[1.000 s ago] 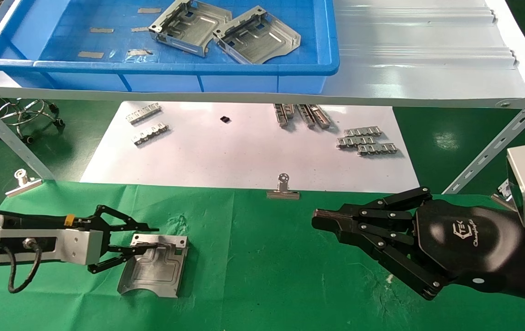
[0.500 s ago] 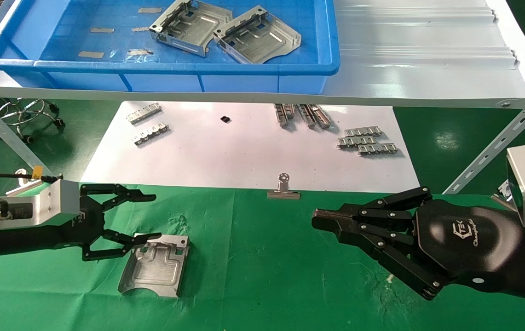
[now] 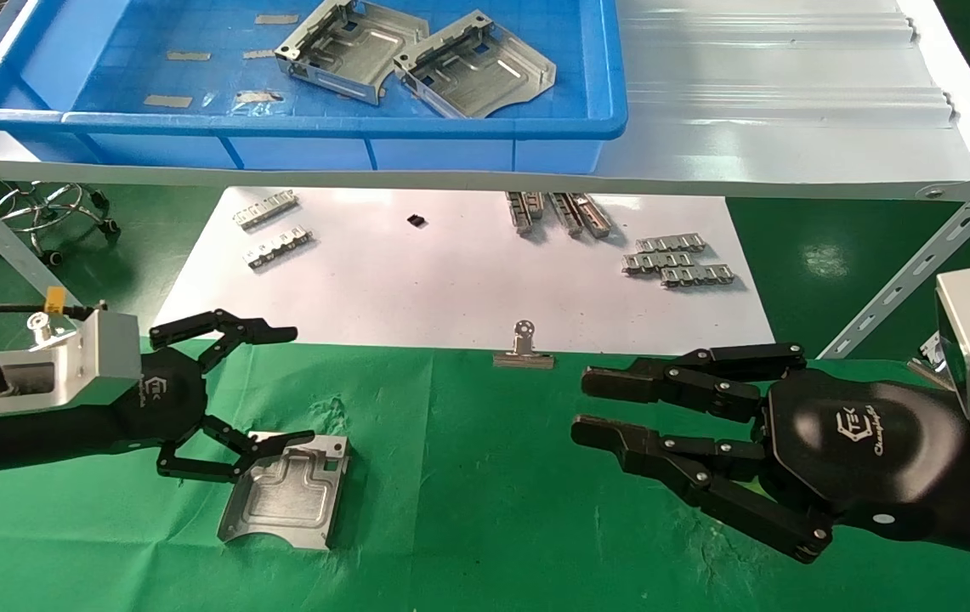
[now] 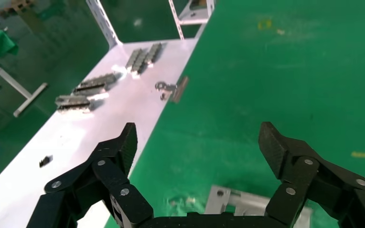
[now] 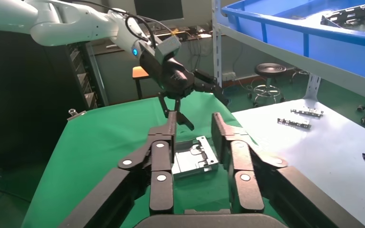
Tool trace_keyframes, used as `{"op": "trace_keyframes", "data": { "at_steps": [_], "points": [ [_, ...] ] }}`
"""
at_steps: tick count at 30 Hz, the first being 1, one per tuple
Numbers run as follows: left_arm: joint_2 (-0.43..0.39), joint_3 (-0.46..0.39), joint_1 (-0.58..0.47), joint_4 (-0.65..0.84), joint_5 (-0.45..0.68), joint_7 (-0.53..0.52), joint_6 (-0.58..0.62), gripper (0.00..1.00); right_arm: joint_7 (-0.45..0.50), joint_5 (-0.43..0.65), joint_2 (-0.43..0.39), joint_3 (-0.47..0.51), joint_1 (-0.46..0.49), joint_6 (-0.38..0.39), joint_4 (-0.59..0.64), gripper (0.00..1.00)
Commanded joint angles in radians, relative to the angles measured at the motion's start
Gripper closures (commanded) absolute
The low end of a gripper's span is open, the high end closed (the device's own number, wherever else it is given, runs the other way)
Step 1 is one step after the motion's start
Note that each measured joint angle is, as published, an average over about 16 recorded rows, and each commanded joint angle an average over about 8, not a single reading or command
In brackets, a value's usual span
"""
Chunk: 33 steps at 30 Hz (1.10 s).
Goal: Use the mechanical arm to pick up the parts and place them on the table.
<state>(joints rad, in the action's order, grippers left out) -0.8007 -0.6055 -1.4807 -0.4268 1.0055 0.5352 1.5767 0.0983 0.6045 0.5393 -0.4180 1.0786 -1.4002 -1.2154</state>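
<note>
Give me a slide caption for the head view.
Left gripper open over a silver part lying on the green table.

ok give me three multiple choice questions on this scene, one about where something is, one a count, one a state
1. Where does the part nearest the left gripper lie?
A. in the blue bin
B. flat on the green table
C. on the white sheet

2. How many parts lie in the blue bin?
A. two
B. four
C. none

3. How is the left gripper?
A. shut on the part
B. shut on a binder clip
C. open, holding nothing

Answers:
1. B: the part lies flat on the green table, beside the left gripper.
2. A: two parts lie side by side in the blue bin on the shelf.
3. C: the left wrist view shows its fingers spread wide with nothing between them. The right gripper hovers open over the cloth farther right.
</note>
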Motion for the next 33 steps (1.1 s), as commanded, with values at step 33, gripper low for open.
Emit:
{"op": "trace_keyframes", "data": {
  "at_steps": [33],
  "points": [
    [0.156, 0.269, 0.335, -0.708, -0.227, -0.597, -0.067, 0.0, 0.0, 0.0, 0.0, 0.0, 0.0, 0.0, 0.0, 0.0]
  ]
}}
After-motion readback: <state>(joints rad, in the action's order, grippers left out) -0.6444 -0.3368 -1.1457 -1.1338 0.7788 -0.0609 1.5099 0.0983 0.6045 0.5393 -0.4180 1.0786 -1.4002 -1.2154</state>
